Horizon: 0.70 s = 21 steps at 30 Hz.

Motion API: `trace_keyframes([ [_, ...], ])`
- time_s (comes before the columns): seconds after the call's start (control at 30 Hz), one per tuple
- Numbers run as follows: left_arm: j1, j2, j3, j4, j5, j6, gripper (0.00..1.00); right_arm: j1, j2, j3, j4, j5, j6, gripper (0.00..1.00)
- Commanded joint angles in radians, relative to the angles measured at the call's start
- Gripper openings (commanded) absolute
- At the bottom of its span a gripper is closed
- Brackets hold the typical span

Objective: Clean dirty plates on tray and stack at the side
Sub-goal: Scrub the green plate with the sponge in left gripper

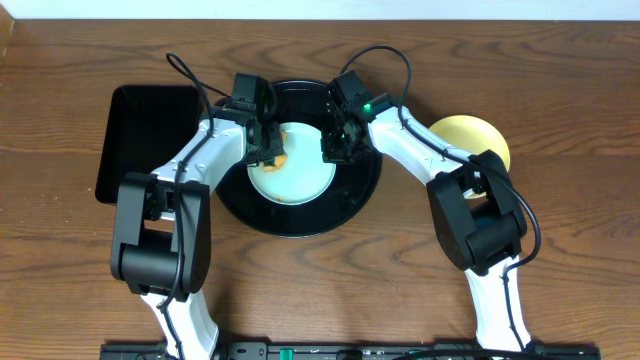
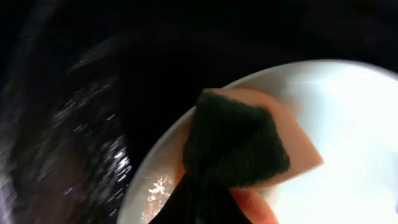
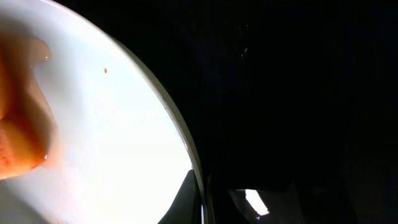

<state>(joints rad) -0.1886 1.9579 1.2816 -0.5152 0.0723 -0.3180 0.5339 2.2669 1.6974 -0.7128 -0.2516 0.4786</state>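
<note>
A pale plate (image 1: 295, 172) lies in the middle of the round black tray (image 1: 300, 215). My left gripper (image 1: 270, 152) is over the plate's left rim, shut on an orange sponge (image 2: 242, 140) with a dark green scouring face. The sponge rests on the plate (image 2: 348, 112) by its edge. My right gripper (image 1: 338, 150) is shut on the plate's right rim (image 3: 186, 149), with one dark finger (image 3: 183, 199) lying on the plate's inner side. An orange blur (image 3: 18, 124) shows at the plate's far side; sponge or sauce, I cannot tell. A pale yellow plate (image 1: 472, 140) sits on the table to the right of the tray.
A rectangular black tray (image 1: 140, 140) lies on the wooden table to the left of the round one. Both arms reach in from the near edge and curve over the round tray's rim. Cables loop above each wrist.
</note>
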Motion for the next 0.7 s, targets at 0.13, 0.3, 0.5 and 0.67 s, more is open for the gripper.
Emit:
trace_keyframes([
  [0.13, 0.0, 0.016, -0.01, -0.167, 0.074, -0.058, 0.08, 0.013, 0.04, -0.038, -0.009, 0.015, -0.01, 0.01],
  [0.3, -0.003, 0.016, -0.01, -0.207, 0.325, 0.036, 0.07, 0.013, 0.04, -0.038, -0.009, 0.015, -0.013, 0.01],
  [0.5, 0.03, 0.015, 0.011, -0.171, 0.493, 0.093, 0.07, 0.013, 0.04, -0.038, -0.009, 0.01, -0.013, 0.01],
  [0.67, 0.129, -0.003, 0.08, -0.174, 0.508, 0.057, 0.07, 0.013, 0.04, -0.038, -0.009, 0.006, -0.013, 0.01],
])
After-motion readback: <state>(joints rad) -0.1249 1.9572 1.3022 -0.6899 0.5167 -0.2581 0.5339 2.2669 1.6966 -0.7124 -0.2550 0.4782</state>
